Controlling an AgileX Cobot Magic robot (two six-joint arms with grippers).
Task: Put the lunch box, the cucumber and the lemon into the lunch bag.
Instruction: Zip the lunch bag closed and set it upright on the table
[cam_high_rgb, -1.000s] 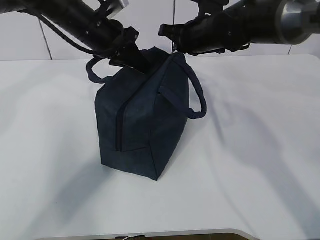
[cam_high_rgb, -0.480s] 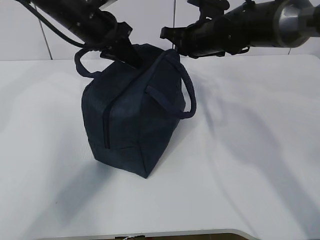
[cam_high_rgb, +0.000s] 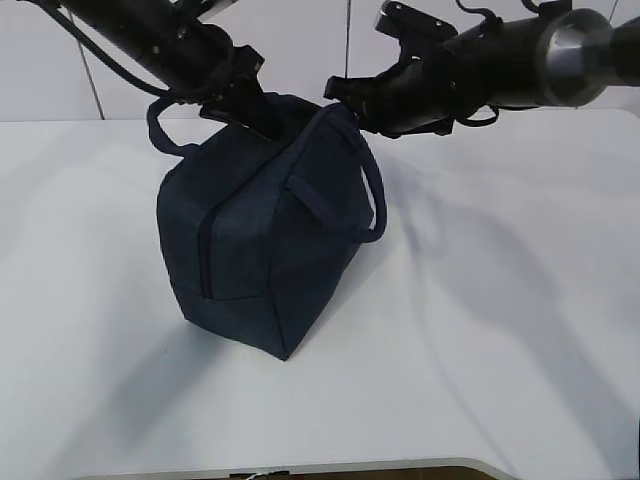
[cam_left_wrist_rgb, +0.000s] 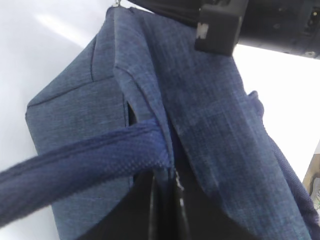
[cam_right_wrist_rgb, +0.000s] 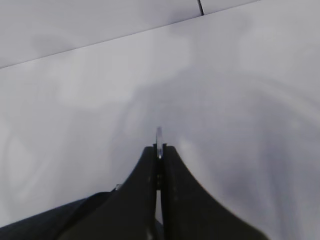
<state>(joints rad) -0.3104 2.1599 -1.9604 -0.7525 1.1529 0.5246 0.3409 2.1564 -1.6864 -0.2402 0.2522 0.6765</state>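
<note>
Lunch bag (cam_high_rgb: 265, 235) zipped, contents hidden, on table (cam_high_rgb: 500, 330)

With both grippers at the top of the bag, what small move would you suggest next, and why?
Probably draw the right gripper along the top of the bag, since it is pinched on a small metal piece, likely the zipper pull, while the left gripper clamps the fabric.

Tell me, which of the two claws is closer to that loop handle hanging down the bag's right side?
Right. The right gripper sits pinched shut at the bag's top edge just above that handle. The left gripper grips the lunch bag fabric further left, near the other handle.
</note>
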